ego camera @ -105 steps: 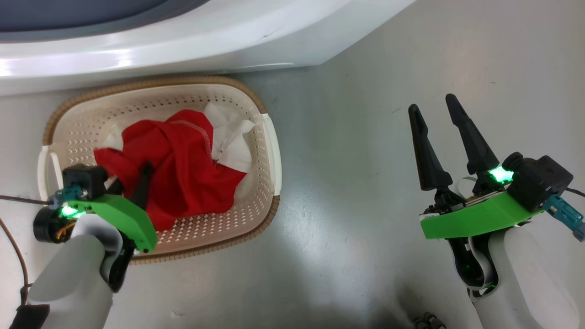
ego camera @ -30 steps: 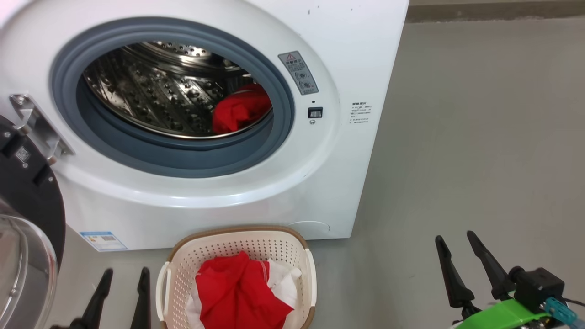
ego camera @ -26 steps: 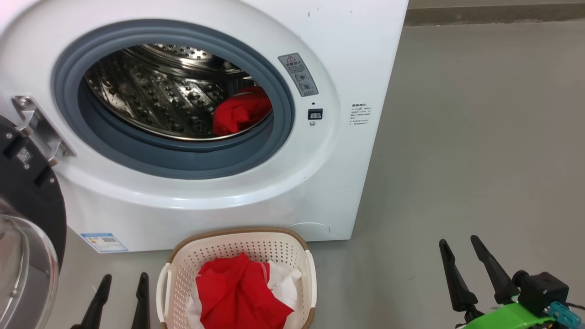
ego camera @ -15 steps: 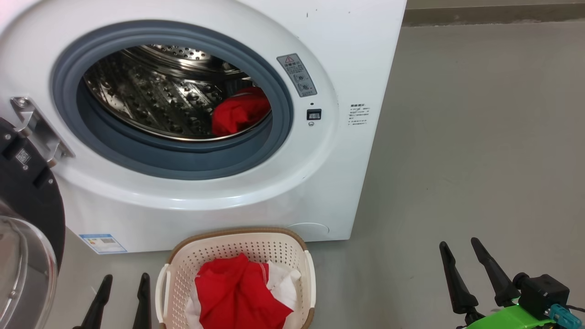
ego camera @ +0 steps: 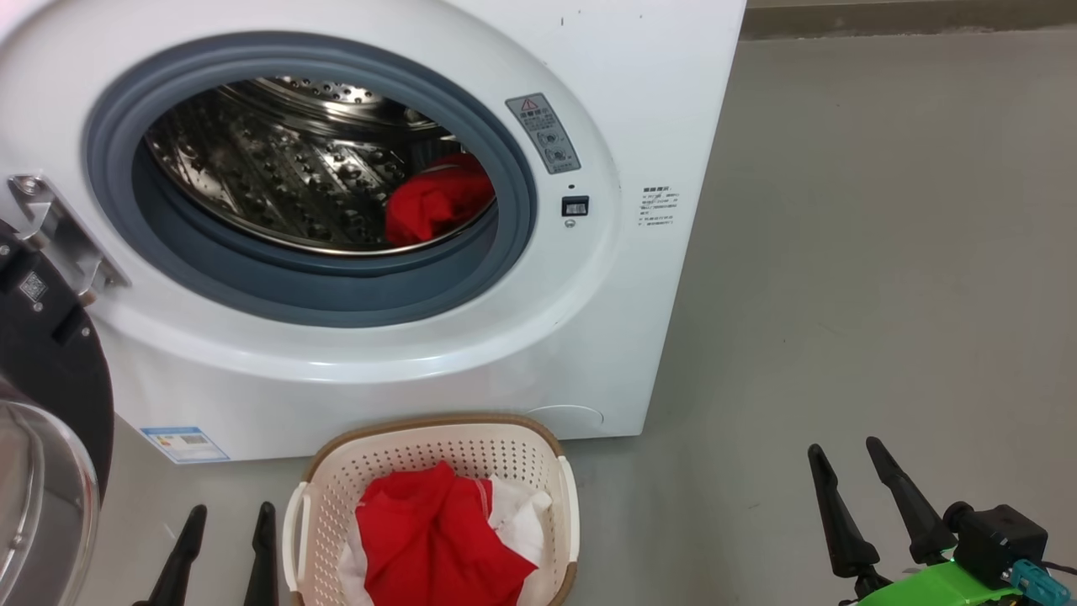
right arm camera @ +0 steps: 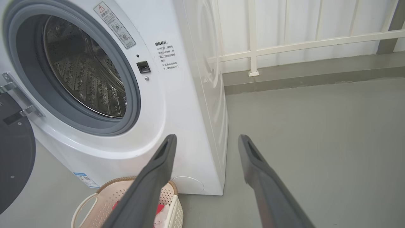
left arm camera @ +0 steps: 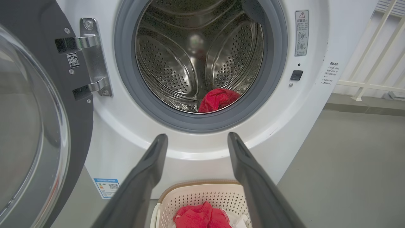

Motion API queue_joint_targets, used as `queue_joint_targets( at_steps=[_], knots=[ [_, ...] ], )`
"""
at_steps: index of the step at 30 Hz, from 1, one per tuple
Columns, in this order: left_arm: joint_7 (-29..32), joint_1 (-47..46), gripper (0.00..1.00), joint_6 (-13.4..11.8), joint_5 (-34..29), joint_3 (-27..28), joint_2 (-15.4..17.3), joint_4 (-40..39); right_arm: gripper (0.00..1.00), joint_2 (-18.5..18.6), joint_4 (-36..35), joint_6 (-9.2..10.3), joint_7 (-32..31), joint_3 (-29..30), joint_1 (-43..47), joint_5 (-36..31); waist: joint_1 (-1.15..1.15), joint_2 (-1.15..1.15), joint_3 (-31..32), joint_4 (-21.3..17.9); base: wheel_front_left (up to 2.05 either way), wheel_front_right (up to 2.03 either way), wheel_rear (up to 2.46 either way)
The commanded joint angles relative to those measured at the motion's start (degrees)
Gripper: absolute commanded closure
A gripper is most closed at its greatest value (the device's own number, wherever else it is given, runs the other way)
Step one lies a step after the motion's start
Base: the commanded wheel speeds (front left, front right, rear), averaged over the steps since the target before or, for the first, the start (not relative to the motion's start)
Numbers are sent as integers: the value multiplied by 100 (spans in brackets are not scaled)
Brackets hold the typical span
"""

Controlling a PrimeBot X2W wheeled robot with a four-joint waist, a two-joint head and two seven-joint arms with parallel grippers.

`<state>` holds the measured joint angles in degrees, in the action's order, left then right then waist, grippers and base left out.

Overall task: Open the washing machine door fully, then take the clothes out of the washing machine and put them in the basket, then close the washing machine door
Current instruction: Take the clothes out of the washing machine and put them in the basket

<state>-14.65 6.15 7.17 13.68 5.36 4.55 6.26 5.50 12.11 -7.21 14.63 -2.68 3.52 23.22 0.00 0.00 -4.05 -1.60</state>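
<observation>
The white washing machine [ego camera: 639, 101] stands with its door [ego camera: 42, 396] swung wide to the left, black ring and glass bowl showing [left arm camera: 34, 120]. One red piece of the clothes [ego camera: 433, 202] lies low at the right of the steel drum, also seen in the left wrist view [left arm camera: 218, 99]. More red and white clothes [ego camera: 437, 539] fill the cream basket [ego camera: 538, 442] on the floor in front of the machine. My left gripper [ego camera: 227, 513] is open and empty just left of the basket. My right gripper [ego camera: 846, 450] is open and empty over bare floor far to the right.
Grey floor [ego camera: 883, 252] stretches to the right of the machine. A white railing [right arm camera: 284, 46] and a low kerb run along the back wall. The door hinge bracket [left arm camera: 91, 57] juts out at the drum's left side.
Since the oldest frame the camera has lifted from the basket to the machine front, and my left gripper has come out of the basket. Over the last second almost nothing moves.
</observation>
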Motion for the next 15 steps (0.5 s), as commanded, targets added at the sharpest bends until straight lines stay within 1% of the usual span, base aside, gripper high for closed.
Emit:
queue_joint_targets(
  at_steps=[1,8,15],
  knots=[
    [-35,-61,0,32,32,184,23,-124,0,81,-161,-28,37,-129,-96,2,0,0,-33,-2,0,0,0],
    [-35,-422,0,32,203,0,169,17,0,6,-221,-28,37,-98,-189,-54,0,0,-309,5,0,0,0],
    [-35,-1286,0,32,536,-459,509,341,0,-126,-266,-28,37,-113,-430,-121,0,0,-807,-36,0,0,0]
  ],
)
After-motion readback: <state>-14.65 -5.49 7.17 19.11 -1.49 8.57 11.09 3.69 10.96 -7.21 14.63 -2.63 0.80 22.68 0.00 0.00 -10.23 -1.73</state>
